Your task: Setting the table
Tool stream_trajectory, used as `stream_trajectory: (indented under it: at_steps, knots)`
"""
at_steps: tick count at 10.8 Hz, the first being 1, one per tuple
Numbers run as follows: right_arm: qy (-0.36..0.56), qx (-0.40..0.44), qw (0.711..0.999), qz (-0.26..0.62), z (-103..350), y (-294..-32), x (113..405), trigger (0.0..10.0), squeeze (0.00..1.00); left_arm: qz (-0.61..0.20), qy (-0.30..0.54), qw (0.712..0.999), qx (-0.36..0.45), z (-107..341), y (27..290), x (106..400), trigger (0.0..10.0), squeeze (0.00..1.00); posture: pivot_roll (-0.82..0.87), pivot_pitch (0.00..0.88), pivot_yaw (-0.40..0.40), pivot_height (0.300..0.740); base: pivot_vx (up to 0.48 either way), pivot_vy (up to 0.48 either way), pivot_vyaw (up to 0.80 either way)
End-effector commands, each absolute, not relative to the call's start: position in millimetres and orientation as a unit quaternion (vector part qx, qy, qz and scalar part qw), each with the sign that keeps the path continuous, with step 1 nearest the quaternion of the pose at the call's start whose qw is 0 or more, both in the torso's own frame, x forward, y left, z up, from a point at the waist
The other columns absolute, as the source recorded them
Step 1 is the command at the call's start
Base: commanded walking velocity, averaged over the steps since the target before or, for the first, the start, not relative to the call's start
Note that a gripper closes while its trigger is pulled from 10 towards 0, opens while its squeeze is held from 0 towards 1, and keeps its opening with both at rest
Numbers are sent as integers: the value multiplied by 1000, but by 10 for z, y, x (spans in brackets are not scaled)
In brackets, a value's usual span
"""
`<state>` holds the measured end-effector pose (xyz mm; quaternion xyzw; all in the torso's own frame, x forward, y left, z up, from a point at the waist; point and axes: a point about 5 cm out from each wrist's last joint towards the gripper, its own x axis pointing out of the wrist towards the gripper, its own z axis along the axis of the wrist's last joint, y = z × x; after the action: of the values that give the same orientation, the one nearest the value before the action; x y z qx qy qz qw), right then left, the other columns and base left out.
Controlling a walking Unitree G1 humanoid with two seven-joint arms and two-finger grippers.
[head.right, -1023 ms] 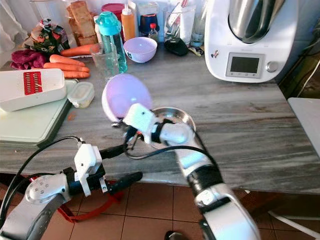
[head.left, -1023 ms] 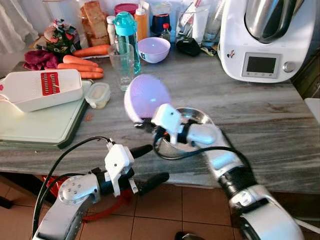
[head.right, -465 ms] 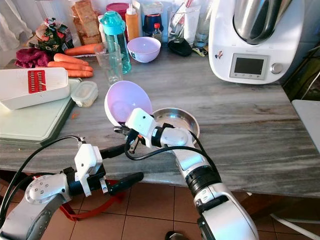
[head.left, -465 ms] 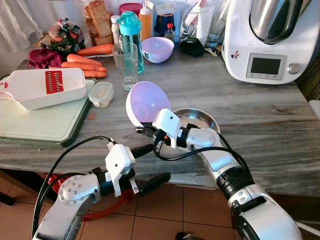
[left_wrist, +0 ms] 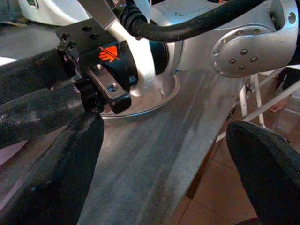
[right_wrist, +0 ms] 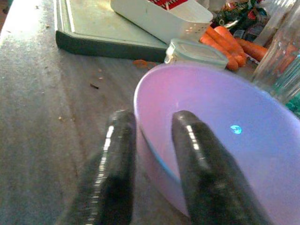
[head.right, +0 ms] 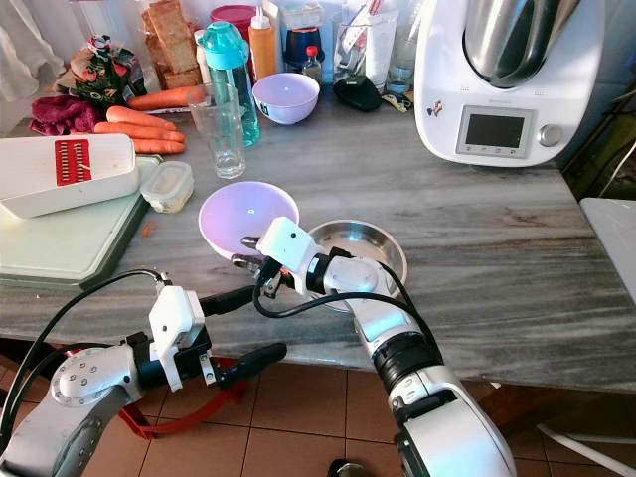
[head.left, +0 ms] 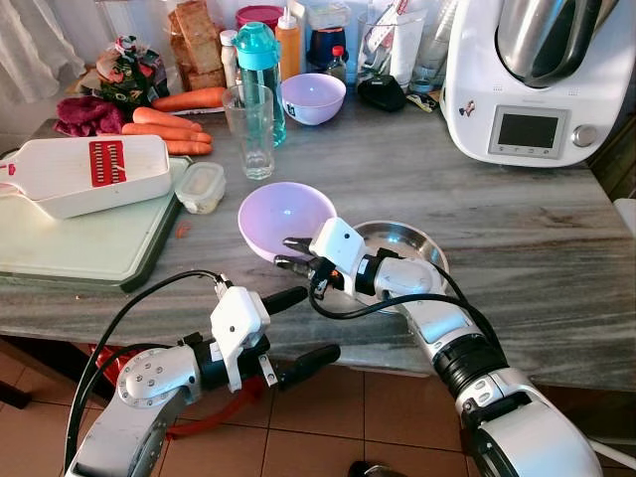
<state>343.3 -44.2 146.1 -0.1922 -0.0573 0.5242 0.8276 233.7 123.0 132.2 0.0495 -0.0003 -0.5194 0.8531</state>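
A pale purple bowl (head.left: 283, 211) stands upright on the grey marble counter (head.left: 517, 248), just left of a steel bowl (head.left: 405, 238). My right gripper (head.left: 291, 254) is open around the purple bowl's near rim, one finger inside and one outside, as the right wrist view shows at the bowl (right_wrist: 220, 122) and gripper (right_wrist: 152, 118). My left gripper (head.left: 316, 323) hangs open in front of the counter's front edge, holding nothing; in the left wrist view the left gripper (left_wrist: 173, 159) faces the right arm and steel bowl (left_wrist: 154, 93).
Behind the bowl stand a drinking glass (head.left: 250, 129), a teal bottle (head.left: 256, 62) and a second purple bowl (head.left: 313, 96). A small lidded container (head.left: 202, 187), a white slicer (head.left: 84, 174) on a green board (head.left: 89, 243) and carrots (head.left: 169, 124) lie left. A kitchen machine (head.left: 527, 84) stands back right.
The right gripper has turned the purple bowl from tilted on its side and raised to upright and lowered it onto the counter. The left arm has stayed still.
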Motion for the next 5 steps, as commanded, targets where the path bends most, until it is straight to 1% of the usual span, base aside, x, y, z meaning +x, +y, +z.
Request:
stream_trajectory:
  at_steps: [1,4,5]
  knots:
    - [-58,-197,830,518,1443,-460,3438,10000,894,-519,4,853,54,1317,1225,2340,10000,0,16,142,-5,740,0,0,0]
    - [-73,-197,834,509,1511,-476,3455,10000,898,-518,3,854,53,1314,1215,2339,10000,0,15,139,-4,740,0,0,0]
    - [-80,-196,837,504,1550,-488,3464,10000,929,-518,2,854,53,1316,1210,2344,10000,0,15,137,-4,740,0,0,0]
